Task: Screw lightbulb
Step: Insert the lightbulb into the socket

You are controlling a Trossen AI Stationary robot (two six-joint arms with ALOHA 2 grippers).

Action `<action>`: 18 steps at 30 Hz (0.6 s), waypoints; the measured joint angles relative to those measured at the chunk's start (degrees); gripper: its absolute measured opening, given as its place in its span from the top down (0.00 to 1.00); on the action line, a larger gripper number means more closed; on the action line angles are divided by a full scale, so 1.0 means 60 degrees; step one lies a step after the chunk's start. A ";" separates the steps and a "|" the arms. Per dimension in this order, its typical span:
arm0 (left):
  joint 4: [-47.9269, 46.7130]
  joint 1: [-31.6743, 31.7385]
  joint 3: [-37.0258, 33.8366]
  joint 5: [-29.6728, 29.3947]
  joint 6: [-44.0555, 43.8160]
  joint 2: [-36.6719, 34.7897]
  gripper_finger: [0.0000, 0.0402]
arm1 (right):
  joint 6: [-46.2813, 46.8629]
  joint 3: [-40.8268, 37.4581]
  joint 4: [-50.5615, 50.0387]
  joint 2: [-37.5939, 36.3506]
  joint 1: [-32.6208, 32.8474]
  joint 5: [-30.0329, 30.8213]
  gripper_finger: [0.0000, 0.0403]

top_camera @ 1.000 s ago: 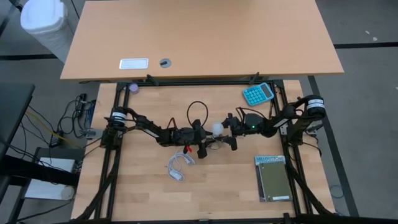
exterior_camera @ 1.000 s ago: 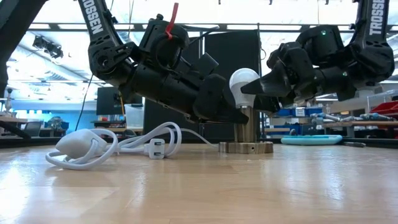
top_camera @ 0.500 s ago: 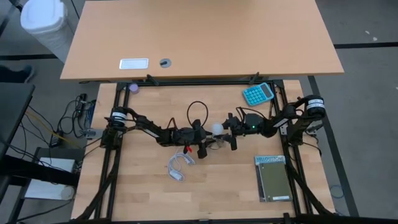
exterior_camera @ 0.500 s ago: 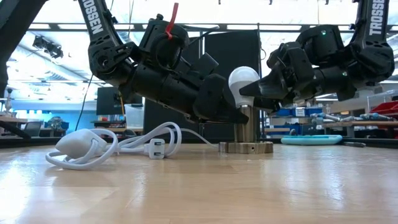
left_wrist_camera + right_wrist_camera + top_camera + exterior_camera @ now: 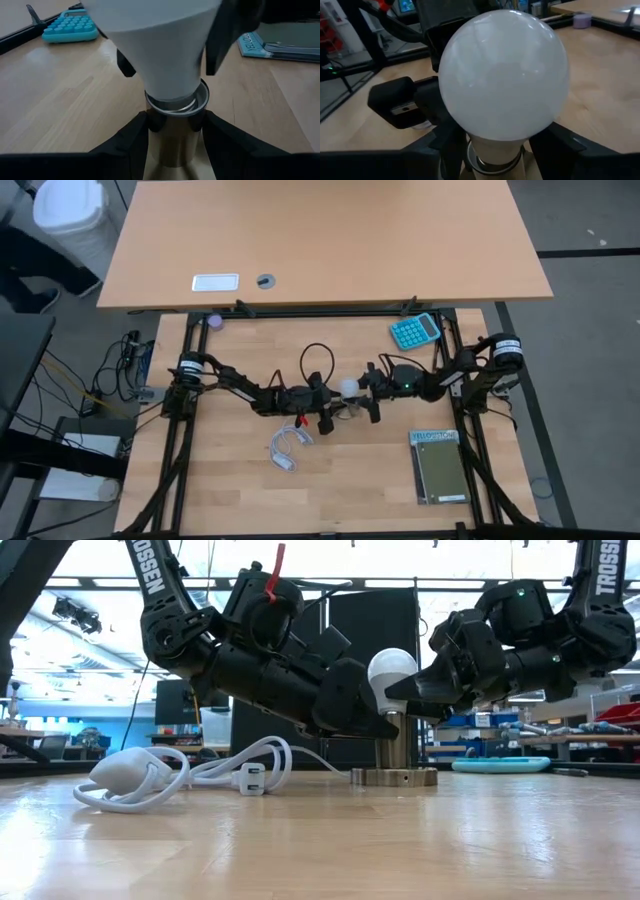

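The white lightbulb (image 5: 392, 672) stands upright with its base in a metal socket (image 5: 395, 748), whose round foot (image 5: 395, 777) rests on the wooden table. My left gripper (image 5: 175, 145) comes from the table's left, shut on the socket's barrel just below the bulb. From the right, my right gripper (image 5: 500, 150) is shut on the bulb. In the high view the bulb (image 5: 348, 387) shows between both grippers at mid-table. My left gripper pinches the socket's metal barrel (image 5: 172, 127) between its two fingers (image 5: 130, 145), one on each side, just under the rim. The fingers come nearly level from the table's left. The socket stands upright on its foot. My right gripper pinches the bulb's narrow neck (image 5: 495, 145), below the round globe, between its two fingers (image 5: 442, 145). It comes nearly level from the table's right. The bulb stands upright in the socket.
A coiled white cable with a plug (image 5: 170, 775) lies left of the socket. A teal calculator (image 5: 415, 330) sits at the far right and a dark book (image 5: 438, 465) at the near right. A larger desk (image 5: 320, 240) borders the far edge.
My right gripper's fingers have drawn in onto the bulb's neck. Both arms have otherwise stayed in place, and the bulb and socket stand where they were.
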 joint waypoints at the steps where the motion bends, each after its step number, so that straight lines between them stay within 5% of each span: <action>1: -0.0010 -0.0007 0.0000 -0.0100 -0.0092 0.0000 0.57 | -0.0061 0.0007 -0.0029 -0.0003 0.0075 0.0177 0.51; 18: -0.0043 -0.0008 -0.0007 -0.1259 -0.0839 0.0004 0.57 | -0.0957 0.0437 -0.0790 0.0004 0.1565 0.3637 0.54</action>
